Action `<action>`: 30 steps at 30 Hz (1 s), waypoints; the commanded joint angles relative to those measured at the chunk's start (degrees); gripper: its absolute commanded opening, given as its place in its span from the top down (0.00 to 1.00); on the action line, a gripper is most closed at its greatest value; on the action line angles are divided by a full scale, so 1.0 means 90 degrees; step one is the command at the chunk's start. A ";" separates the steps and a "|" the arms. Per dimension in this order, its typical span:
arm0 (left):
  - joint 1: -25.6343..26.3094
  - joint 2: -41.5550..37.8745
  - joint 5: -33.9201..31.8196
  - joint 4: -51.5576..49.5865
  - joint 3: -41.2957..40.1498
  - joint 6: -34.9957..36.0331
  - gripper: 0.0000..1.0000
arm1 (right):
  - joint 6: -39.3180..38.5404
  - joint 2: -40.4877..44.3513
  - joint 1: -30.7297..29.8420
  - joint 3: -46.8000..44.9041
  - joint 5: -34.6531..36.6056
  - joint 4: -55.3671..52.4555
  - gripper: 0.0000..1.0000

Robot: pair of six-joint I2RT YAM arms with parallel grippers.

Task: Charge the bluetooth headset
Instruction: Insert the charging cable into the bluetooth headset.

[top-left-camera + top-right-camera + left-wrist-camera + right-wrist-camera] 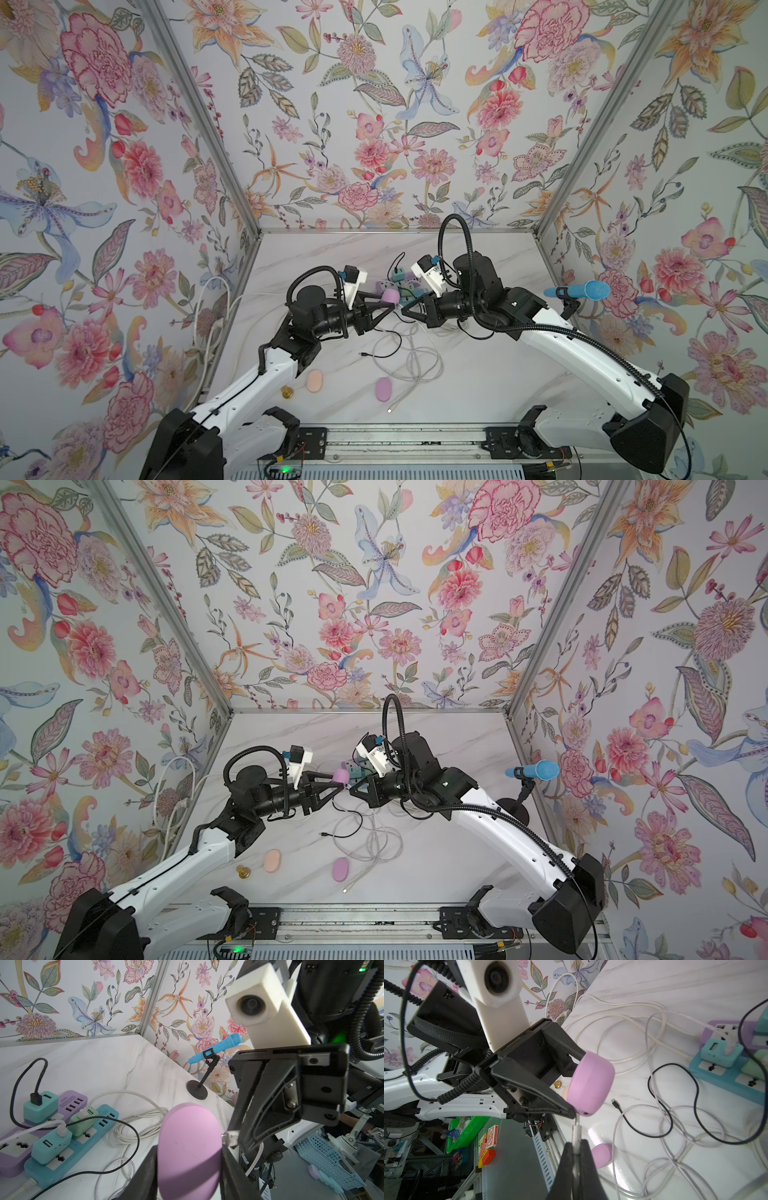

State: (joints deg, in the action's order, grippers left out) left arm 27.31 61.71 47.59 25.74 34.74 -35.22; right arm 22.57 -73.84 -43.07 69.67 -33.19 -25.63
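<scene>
My left claw (576, 1085) stands partly open, its two fingers clamped on opposite sides of the lilac headset case (591, 1082). I hold the case clear of the table (478, 374), near the middle and in front of the power strips. My right claw (577, 1147) is pressed fully closed on a white plug (576, 1136), whose metal tip points up at the case. The tip meets the case's lower rim just beside the small dark port (585, 1113), which shows uncovered in the right wrist view. Both claws nearly touch there, tip to tip. Behind them the lilac power strip (12, 1153) and the teal power strip (68, 1159) lie side by side with small chargers plugged in. A tangle of white cables (409, 361) lies on the table below my claws, and the loose end of a black cable (614, 1102) lies among them. Nearer my base lie a second lilac case (384, 388) and a peach case (315, 379), well apart from each other. A blue microphone (579, 290) sits on its stand at the table's right edge.
</scene>
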 commanded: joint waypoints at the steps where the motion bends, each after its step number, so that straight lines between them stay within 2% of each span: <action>1: -0.0036 -0.0122 0.0015 0.0131 -0.0114 -0.0080 1.00 | 0.0014 0.0021 -0.0042 0.0024 -0.0111 0.0093 1.00; 30: -0.0037 -0.0322 0.0279 0.0090 -0.0152 -0.0219 1.00 | -0.0046 -0.0223 0.0073 -0.0099 0.0123 0.0113 1.00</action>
State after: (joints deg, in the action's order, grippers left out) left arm 27.31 60.53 47.64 25.58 34.13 -36.53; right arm 22.55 -75.13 -42.98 69.25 -33.41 -25.45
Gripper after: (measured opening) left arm 0.434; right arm 0.048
